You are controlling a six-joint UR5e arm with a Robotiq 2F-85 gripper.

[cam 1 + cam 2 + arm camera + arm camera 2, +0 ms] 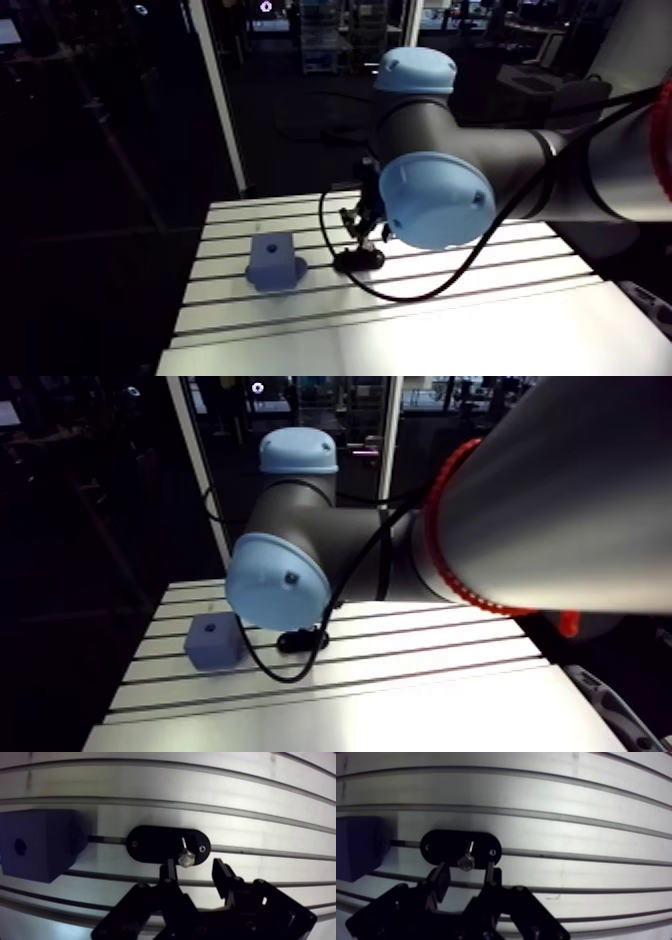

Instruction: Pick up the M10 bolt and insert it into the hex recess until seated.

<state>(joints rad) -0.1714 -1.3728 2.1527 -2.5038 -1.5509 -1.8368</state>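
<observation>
Wrist view: your hand [193, 868] hangs low over the slotted aluminium worktop [260, 812], its two fingers [167, 874] apart and gripping nothing. The M10 bolt [185, 856] sits in the gap just ahead of the fingertips, with bare air on both sides of it. Its bright hex head faces the hand and a thin shank runs away across a black oval holder [155, 844]. You cannot tell from here whether the bolt stands upright or leans.

Beside the holder, across a narrow strip of worktop, sits the blue block [42, 844]. The hex recess [20, 845] shows as a dark hole in the face turned toward the camera. One slot runs from the block under the holder. Ahead of the holder and on its far side from the block, the worktop lies bare and gives you free room.

The arm view supplies the edges. The block [275, 262] lies nearer the worktop's side edge than the holder [358, 260] does, with darkness beyond that edge. A broad bare stretch of worktop runs toward the camera. In the left eye the hand [365, 228] stands directly over the holder. In the right eye a light-blue joint cap [278, 584] covers the hand, leaving only the block and part of the holder in sight. Only the wrist view resolves the bolt and the recess's six-sided outline.
</observation>
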